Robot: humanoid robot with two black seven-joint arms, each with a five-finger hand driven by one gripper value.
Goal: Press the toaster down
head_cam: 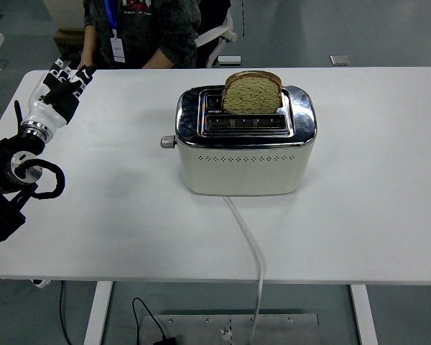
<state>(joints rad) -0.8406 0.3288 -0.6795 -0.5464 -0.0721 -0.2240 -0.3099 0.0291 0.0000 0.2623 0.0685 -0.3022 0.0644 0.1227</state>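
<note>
The toaster (246, 140) is positioned at mid-table with its lever (167, 142) facing left and a bread slice (252, 92) standing high, unpressed, while the left hand (63, 88), fingers extended and empty, is held well apart, presumably for approach.

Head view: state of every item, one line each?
Toaster: upright, not pressed down.
Lever: on the toaster's left end, untouched.
Bread: standing high out of the rear slot.
Front slot: empty.
Cord: trails off the near table edge.
Left hand: open, raised, far-left, holding nothing.
</note>
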